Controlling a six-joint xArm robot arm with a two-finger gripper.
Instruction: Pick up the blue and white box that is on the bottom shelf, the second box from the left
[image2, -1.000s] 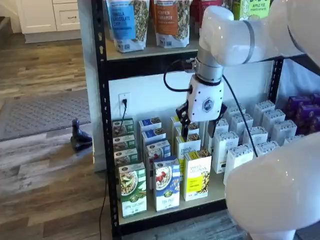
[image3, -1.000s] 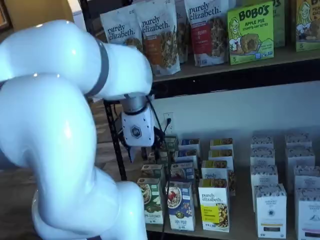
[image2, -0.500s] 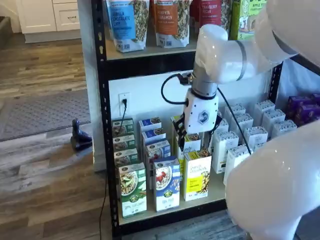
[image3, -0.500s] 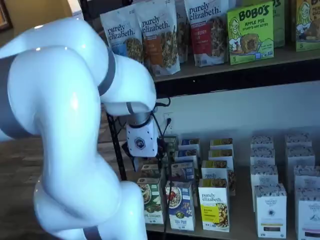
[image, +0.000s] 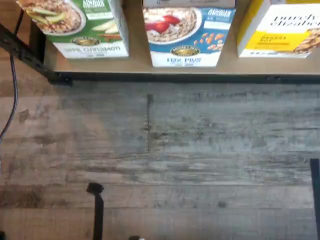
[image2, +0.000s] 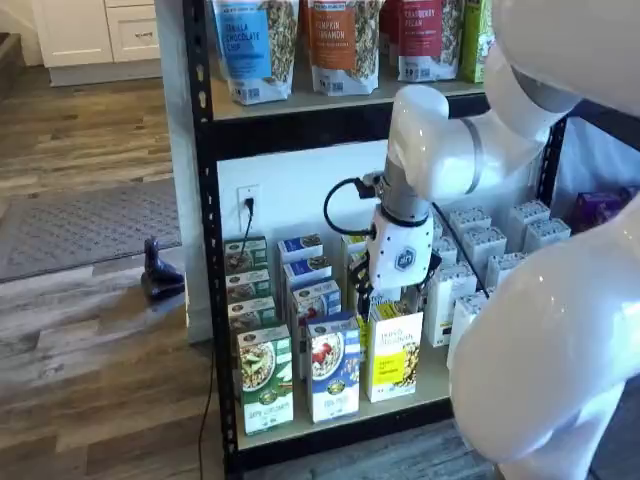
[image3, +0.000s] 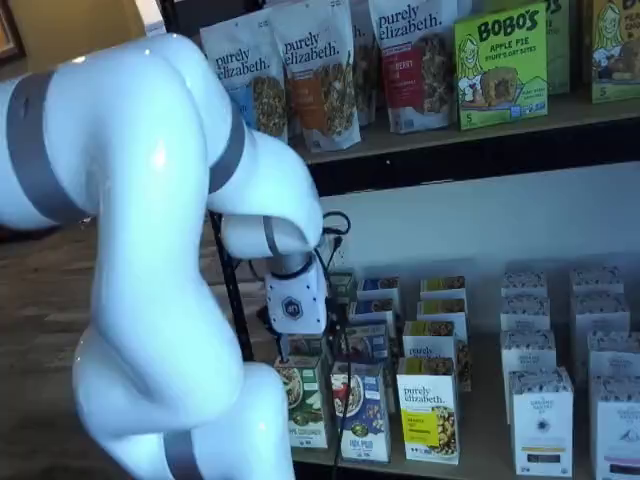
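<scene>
Since a second ago the arm has been moving mostly straight down, so the tool (image2: 388, 296) is now hanging just above the front row of cartons instead of up near the back wall.

In both shelf views the tool's white body is showing, and its black fingers are lying against the cartons behind them, spread wide apart.

The blue and white box (image2: 333, 368) is standing upright at the front edge of the bottom shelf (image2: 436, 375), between the green-and-white carton (image2: 265, 380) and the yellow carton (image2: 395, 350); it is sitting below the tool and slightly to its left in that view, apart from it.

In the wrist view its front is reading "FLAX PLUS" (image: 186, 31) under a bowl with red berries.

The yellow carton is reading "purely elizabeth." (image3: 428, 410).

Three front cartons are showing in the wrist view, one of each colour.

On the higher board, "purely elizabeth." bags (image3: 322, 70) and a green "BOBO'S APPLE PIE" box (image3: 502, 68) are standing.
</scene>
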